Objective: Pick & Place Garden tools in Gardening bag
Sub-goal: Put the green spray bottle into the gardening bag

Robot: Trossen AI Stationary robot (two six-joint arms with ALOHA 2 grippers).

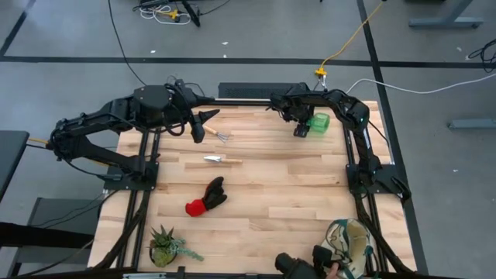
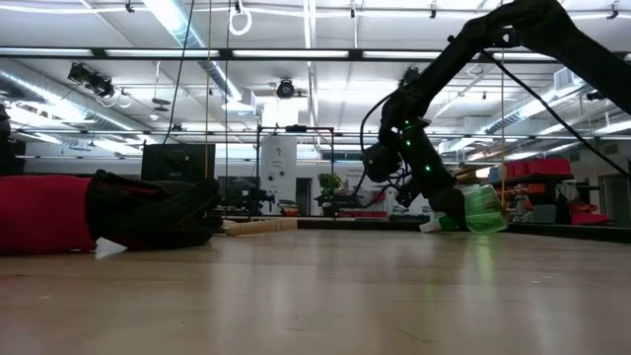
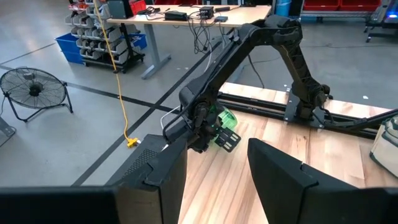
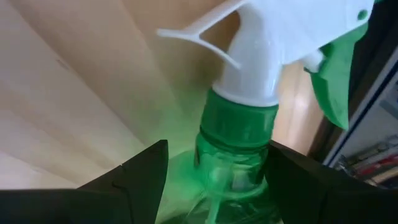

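A bright green spray bottle (image 1: 318,122) with a white trigger head (image 4: 273,43) lies on the table at the far right; it also shows in the low view (image 2: 481,209). My right gripper (image 1: 301,129) is open, with its fingers on either side of the bottle's neck (image 4: 236,143). My left gripper (image 1: 203,124) is open and empty at the far edge, close to the wooden-handled rake (image 1: 214,135). The trowel (image 1: 222,160) and the red-and-black gloves (image 1: 207,197) lie mid-table. The beige bag (image 1: 350,242) stands at the near right. My right gripper has one finger (image 4: 140,174) on each side of the green neck just below the white head, lying across the bottle. A gap shows at one finger. Whether the other finger (image 4: 298,177) touches, I cannot tell. The bottle rests on the table.
A small spiky potted plant (image 1: 165,246) stands at the near left corner. Dark objects (image 1: 298,265) sit at the near edge beside the bag. Black frame rails run along the table's left, right and far sides. Bare wood lies between the gloves and the bag.
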